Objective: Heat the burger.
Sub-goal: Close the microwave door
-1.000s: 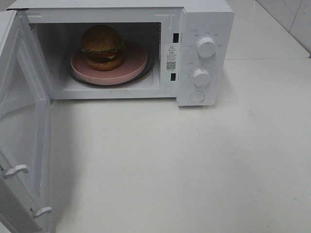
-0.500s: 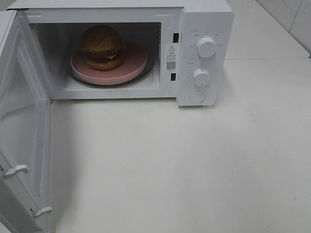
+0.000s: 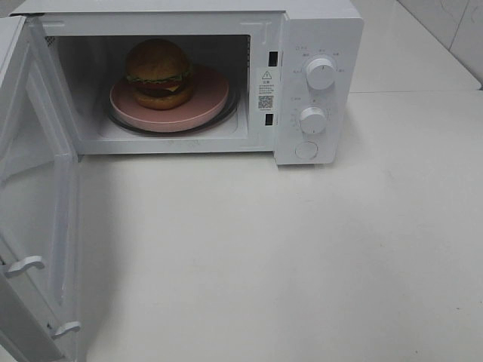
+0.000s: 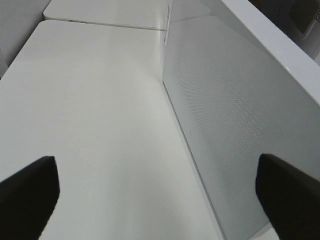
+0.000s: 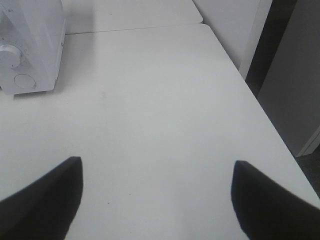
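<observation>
Currently the fist-sized burger with the glossy brown bun (image 3: 158,73) sits on the round pink plate (image 3: 214,96) inside the cavity of the white microwave oven (image 3: 321,23). The oven's hinged white door (image 3: 38,204) stands swung wide open toward the left arm's side. By this layout the loading step appears complete, and the step in hand is judged to be closing the door before heating is set. To do it well, press a broad, flat contact against the door panel near its free edge, away from the hinge. Sweep along the hinge arc rather than in a straight line, and follow through until the two white latch hooks (image 3: 26,264) seat. Push gently so the oven does not slide on the smooth white table (image 3: 302,264). Turn the upper round knob (image 3: 321,74) or the lower round knob (image 3: 312,120) only after the door is latched. The left gripper (image 4: 159,192) hangs low over the table with its dark fingers spread fully apart and nothing between them. The door's perforated face runs just beside one finger, not visibly touching it. The right gripper (image 5: 157,197) hovers over bare table with its fingers also apart and empty, well clear of the oven's control panel. Neither arm appears in the high view.
</observation>
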### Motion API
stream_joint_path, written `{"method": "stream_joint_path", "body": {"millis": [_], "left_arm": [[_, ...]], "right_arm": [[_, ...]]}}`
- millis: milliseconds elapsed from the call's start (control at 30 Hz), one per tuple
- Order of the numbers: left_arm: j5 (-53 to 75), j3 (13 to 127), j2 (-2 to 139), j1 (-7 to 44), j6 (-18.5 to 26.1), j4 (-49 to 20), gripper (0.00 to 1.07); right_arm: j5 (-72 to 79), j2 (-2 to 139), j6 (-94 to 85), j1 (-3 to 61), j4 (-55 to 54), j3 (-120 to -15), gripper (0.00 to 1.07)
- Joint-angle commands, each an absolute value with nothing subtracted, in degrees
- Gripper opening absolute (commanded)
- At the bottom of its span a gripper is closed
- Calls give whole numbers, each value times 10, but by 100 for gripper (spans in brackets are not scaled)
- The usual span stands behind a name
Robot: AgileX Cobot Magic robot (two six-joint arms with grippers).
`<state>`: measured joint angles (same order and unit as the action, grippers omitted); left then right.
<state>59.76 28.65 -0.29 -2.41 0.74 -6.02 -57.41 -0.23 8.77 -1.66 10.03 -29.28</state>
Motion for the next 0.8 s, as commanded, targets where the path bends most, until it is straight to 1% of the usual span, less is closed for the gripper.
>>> {"method": "stream_joint_path", "body": {"millis": [33,800], "left_arm": [[592,285,-10,-26,6,-60,100],[592,285,-10,-26,6,-60,100]], "right_arm": [[-571,-16,84,-21,100,-293,76],[-571,-16,84,-21,100,-293,76]]}}
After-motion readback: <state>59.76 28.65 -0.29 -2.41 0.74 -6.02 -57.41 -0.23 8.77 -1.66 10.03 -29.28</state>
